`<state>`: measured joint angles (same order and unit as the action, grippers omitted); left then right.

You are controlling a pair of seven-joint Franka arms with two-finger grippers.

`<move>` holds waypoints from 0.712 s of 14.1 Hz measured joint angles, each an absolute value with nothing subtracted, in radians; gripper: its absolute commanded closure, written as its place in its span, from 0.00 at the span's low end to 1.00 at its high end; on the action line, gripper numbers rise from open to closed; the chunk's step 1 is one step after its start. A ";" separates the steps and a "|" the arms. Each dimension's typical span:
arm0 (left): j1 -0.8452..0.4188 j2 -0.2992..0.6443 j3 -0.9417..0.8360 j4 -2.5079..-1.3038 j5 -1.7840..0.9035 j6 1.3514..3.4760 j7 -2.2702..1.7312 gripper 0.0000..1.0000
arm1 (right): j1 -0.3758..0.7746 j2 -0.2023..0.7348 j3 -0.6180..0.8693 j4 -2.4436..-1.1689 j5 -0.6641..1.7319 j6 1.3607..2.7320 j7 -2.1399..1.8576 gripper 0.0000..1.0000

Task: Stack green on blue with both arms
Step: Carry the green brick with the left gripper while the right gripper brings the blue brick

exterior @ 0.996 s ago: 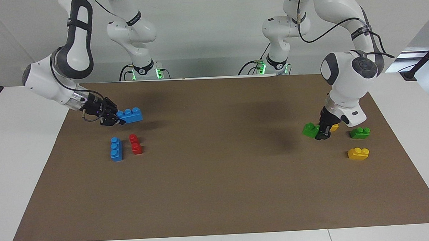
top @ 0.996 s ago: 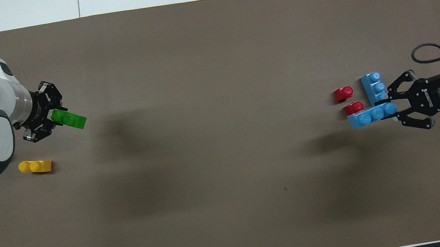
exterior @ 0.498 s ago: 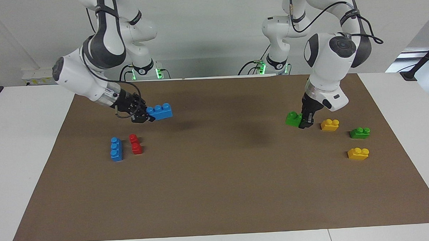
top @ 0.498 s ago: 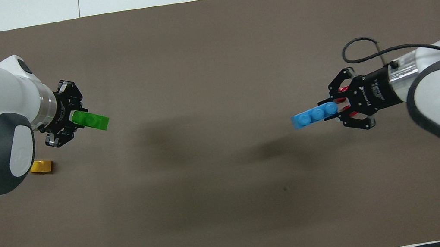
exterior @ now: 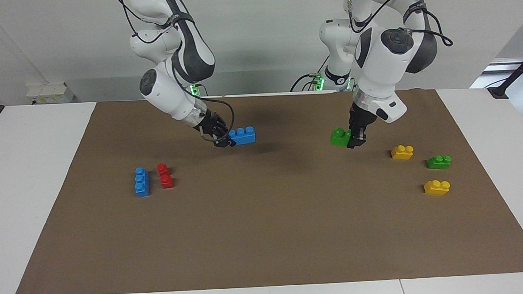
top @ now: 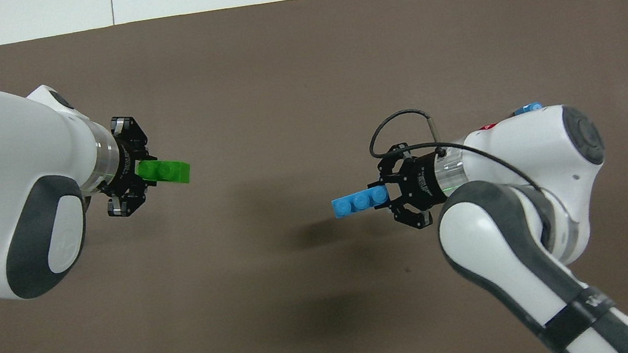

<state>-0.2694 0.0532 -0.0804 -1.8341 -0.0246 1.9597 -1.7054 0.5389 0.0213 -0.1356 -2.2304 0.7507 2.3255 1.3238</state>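
Nearest the robots, both bricks hang in the air over the brown mat on the counter [exterior: 36,181]. The right gripper [exterior: 223,138] is clamped on one end of the light blue three-stud plastic brick [exterior: 242,136], and the left gripper [exterior: 356,140] is closed on the bright green two-stud plastic brick [exterior: 340,137]. To mate them well, the green's underside should likely meet the blue's studs squarely, with the blue held level. The overhead view shows the wide gap between the bricks; only the facing view shows the spare blue brick [exterior: 141,182] whole and farther out.
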 measured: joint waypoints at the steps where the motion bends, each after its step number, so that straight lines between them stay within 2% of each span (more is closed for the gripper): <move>1: -0.294 0.053 -0.081 -1.834 -0.025 1.971 -1.773 1.00 | 0.572 0.030 -0.135 -2.250 0.781 2.374 1.335 1.00; 6: -0.442 0.052 -0.084 -1.855 -0.025 2.020 -2.005 1.00 | 0.674 0.105 -0.136 -2.283 0.934 2.522 1.336 1.00; 10: -0.512 0.044 -0.084 -1.938 -0.025 2.099 -2.073 1.00 | 0.741 0.190 -0.136 -2.284 1.076 2.601 1.272 1.00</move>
<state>-0.5124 0.0440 -0.0837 -1.9375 -0.0248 2.0994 -2.0726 0.7413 0.1902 -0.1357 -2.2839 1.0762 2.6013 1.2719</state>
